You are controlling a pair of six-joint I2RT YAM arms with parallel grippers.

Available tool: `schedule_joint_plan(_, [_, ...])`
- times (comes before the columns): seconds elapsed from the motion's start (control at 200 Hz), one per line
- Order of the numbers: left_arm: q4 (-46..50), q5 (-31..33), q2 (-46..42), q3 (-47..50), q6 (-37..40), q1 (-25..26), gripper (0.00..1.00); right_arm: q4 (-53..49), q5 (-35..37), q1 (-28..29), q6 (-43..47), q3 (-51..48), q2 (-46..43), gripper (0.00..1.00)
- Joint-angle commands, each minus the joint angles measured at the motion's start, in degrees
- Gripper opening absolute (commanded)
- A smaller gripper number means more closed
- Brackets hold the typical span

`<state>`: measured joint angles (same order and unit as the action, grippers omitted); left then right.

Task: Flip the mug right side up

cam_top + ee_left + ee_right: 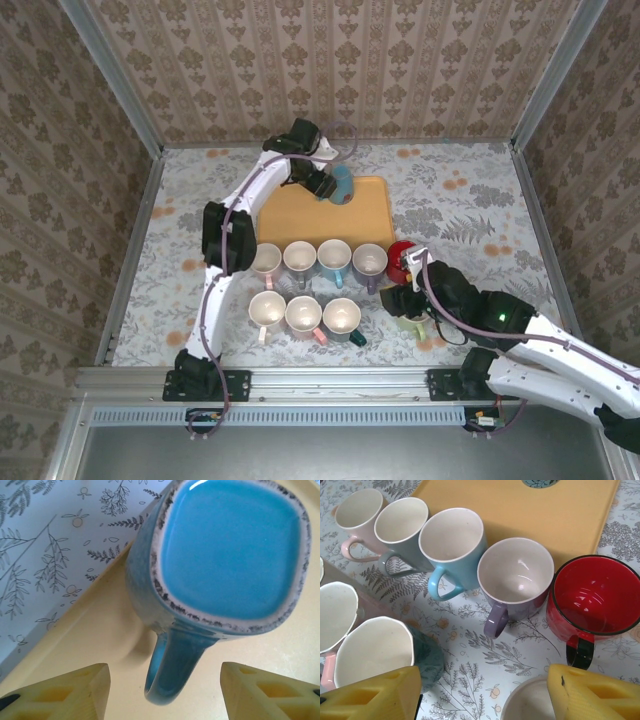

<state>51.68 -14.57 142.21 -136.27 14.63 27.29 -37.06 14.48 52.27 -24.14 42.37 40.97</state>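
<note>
Blue mug (230, 555) upside down on yellow tray (300, 215), far middle of bench (480, 200). My left fingers (65, 692) apart, flanking its handle (172, 667), not touching. My right fingers (590, 692) apart above upright mugs (515, 575).

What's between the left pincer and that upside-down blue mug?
Only bare tray, in the left wrist view. The mug points its handle into the open gap of the left pincer, touching neither finger.

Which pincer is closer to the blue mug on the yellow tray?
Left. The left pincer hangs right at the blue mug, its fingers either side of the handle. The right pincer is far off, down by the red mug.
</note>
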Motion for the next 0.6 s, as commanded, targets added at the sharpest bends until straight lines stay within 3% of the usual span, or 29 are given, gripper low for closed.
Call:
schedule_joint_plan(0.0, [2.0,-1.8,1.0,-2.6,-0.1,-0.2,0.58,1.8,-1.3,-0.3,-0.4,-1.2,-0.2,0.68])
schedule_joint_plan(0.12, [2.2,-0.8,2.3,-3.6,-0.3,-0.2,0.5,2.0,-1.5,-0.4,-0.7,-1.5,-0.2,0.68])
schedule_joint_plan(0.385, [2.5,2.5,4.3,-5.4,-0.9,0.1,0.18,1.6,-1.5,-0.5,-1.3,-1.7,-0.5,0.68])
schedule_joint_plan(0.595, [1.9,7.1,4.2,-4.3,-1.0,0.9,0.04,1.2,-1.2,-0.5,-2.0,-2.0,-1.3,0.68])
